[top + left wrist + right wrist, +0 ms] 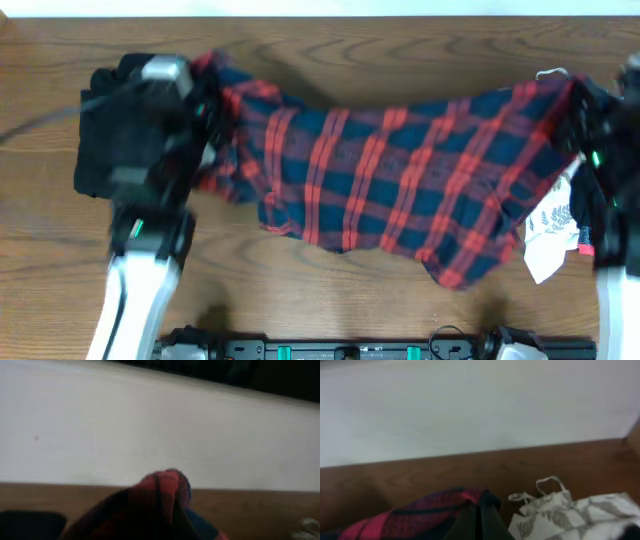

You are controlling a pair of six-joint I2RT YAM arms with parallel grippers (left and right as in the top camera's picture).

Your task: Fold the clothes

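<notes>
The red-and-navy plaid shirt (400,170) hangs stretched between my two arms above the table, its lower edge sagging toward the front. My left gripper (205,100) is shut on the shirt's left end; in the left wrist view only a bunched fold of plaid (160,505) shows and the fingers are hidden. My right gripper (578,100) is shut on the shirt's right end; in the right wrist view its dark fingers (479,520) pinch the plaid (420,515). A white leaf-print garment (555,225) lies under the right arm and also shows in the right wrist view (570,515).
A black garment (100,140) lies folded at the left under my left arm. The wooden table (350,300) runs to a white wall at the back (470,405). A black rail with green clips (350,350) lines the front edge.
</notes>
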